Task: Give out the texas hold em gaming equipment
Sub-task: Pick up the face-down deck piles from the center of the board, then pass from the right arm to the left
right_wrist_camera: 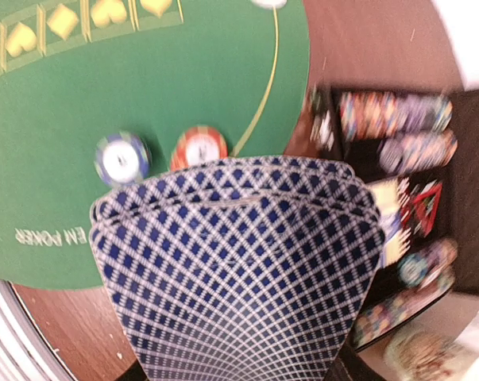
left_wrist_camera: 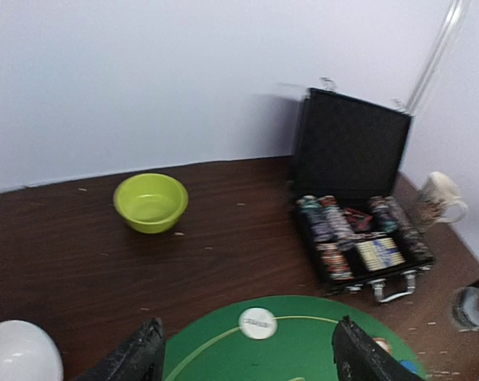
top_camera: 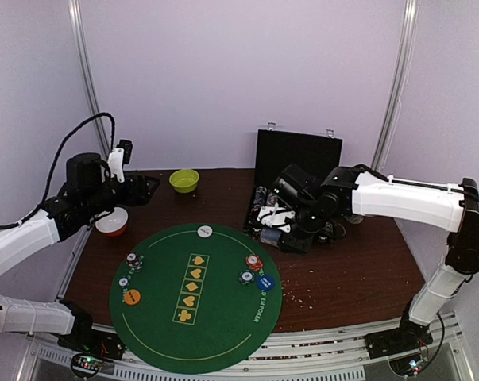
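My right gripper (top_camera: pixel 276 221) is shut on a fanned stack of playing cards (right_wrist_camera: pixel 239 262) with blue diamond backs, held above the mat's right edge beside the open case. The cards hide its fingers. On the round green mat (top_camera: pixel 223 325) lie a white button disc (top_camera: pixel 205 231), an orange disc (top_camera: pixel 132 296), a blue disc (top_camera: pixel 264 282) and small poker chips on the left (top_camera: pixel 133 260) and right (top_camera: pixel 253 261). My left gripper (top_camera: pixel 137 190) is open and empty, raised over the table's back left. Its view shows the white disc (left_wrist_camera: pixel 257 323) between its fingers (left_wrist_camera: pixel 140 353).
An open black case (top_camera: pixel 296 163) with rows of chips (left_wrist_camera: pixel 334 230) stands at the back right. A patterned mug (left_wrist_camera: pixel 439 198) sits right of it. A lime-green bowl (top_camera: pixel 184 180) is at the back, and a white and red bowl (top_camera: pixel 112 222) at the left.
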